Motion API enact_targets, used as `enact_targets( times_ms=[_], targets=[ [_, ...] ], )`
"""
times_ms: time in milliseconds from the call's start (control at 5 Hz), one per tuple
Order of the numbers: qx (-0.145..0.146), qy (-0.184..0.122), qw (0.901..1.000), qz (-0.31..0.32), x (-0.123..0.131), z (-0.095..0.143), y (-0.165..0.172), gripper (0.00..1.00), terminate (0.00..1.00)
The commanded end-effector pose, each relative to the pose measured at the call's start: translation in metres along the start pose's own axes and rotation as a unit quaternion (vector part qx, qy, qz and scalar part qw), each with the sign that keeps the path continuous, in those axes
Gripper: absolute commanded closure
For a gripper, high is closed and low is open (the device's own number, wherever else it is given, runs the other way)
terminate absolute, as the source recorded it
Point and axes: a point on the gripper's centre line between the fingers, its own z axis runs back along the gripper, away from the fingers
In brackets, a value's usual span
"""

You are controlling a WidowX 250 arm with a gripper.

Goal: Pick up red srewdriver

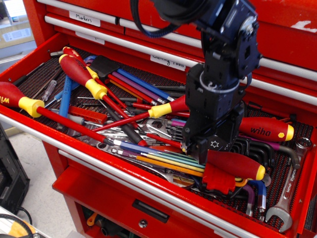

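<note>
The red srewdriver (235, 164) lies at the front right of the open drawer. Its thick, plain red handle has a yellow butt end to the right. Its thin red shaft (161, 140) runs left over the hex keys. My gripper (210, 144) hangs low over the handle's collar end and hides the yellow collar. The fingers (191, 141) stand apart, with a black hex-key label showing between them. The gripper looks open and holds nothing.
Red-and-yellow "wiha" screwdrivers lie at right (262, 130), in the middle (168, 107), at back left (79, 73) and at far left (20, 100). Coloured hex keys (158, 158) and a wrench (287, 198) crowd the drawer. The drawer's front rail (99, 156) runs below.
</note>
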Motion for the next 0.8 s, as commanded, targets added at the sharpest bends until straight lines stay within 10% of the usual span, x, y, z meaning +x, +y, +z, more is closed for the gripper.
enact_targets(
  times_ms=[0,200,400,600],
  targets=[
    [-0.031,0.015,0.9990,0.028,-0.003,-0.018,-0.010,0.00,0.00],
    [-0.038,0.034,0.9984,0.023,-0.002,-0.033,-0.013,0.00,0.00],
    [-0.012,0.054,0.9981,0.027,-0.001,-0.041,-0.016,1.00,0.00],
    [-0.008,0.062,0.9979,0.014,-0.003,-0.038,-0.013,1.00,0.00]
  ],
)
